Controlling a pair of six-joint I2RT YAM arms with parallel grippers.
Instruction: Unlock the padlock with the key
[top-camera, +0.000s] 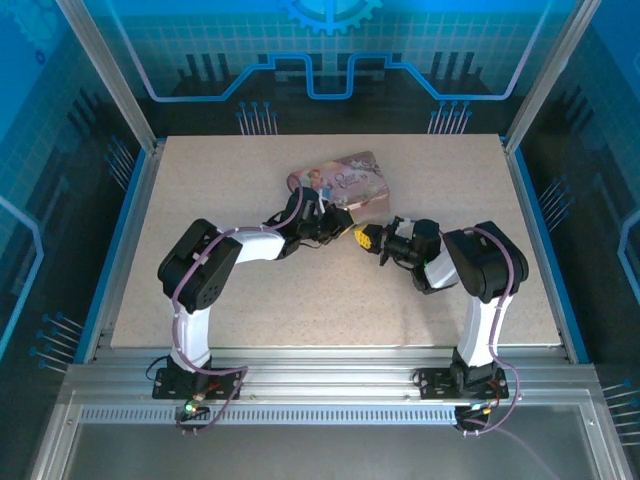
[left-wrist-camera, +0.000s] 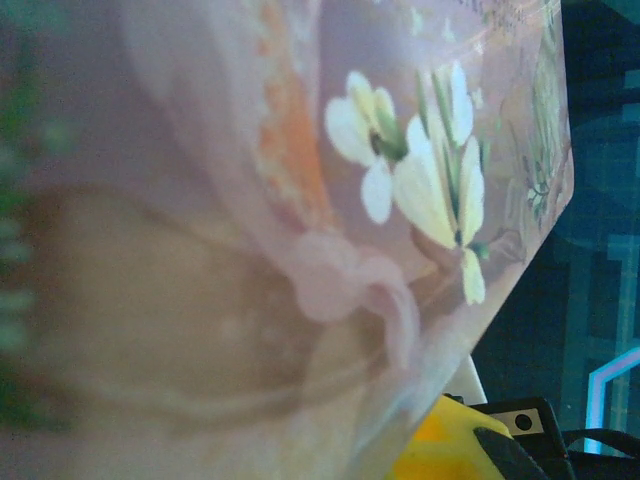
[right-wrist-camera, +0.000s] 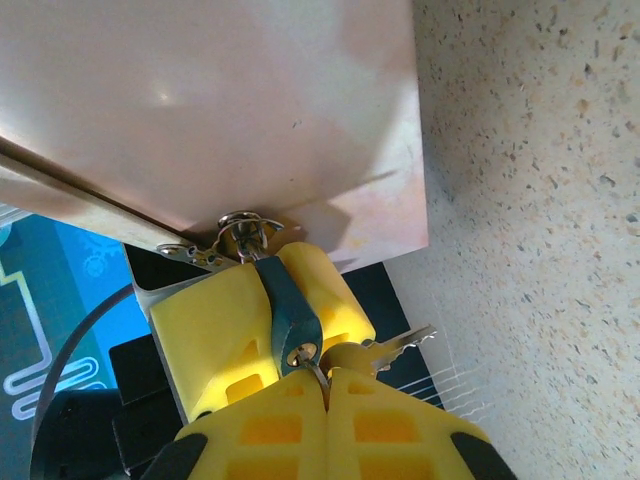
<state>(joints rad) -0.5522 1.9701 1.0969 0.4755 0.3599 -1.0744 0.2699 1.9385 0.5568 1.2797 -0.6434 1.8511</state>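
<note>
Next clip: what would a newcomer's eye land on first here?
The pink illustrated tin sits tilted mid-table, where both arms meet. In the right wrist view, the small dark padlock hangs from its clasp, clamped by the yellow left gripper. The shut right gripper pinches the key just below.

A pink tin printed with figures sits toward the far edge of the speckled beige surface, about midway between its left and right edges and turned askew to them; it seems tipped up off the surface rather than lying flat, though the angle is hard to judge. Close up, its lid shows white flowers on a pale pink ground, blurred, while its other broad face is plain and glossy. Blue patterned panels wall the surface in, and a ribbed metal rail runs along its near edge.
</note>
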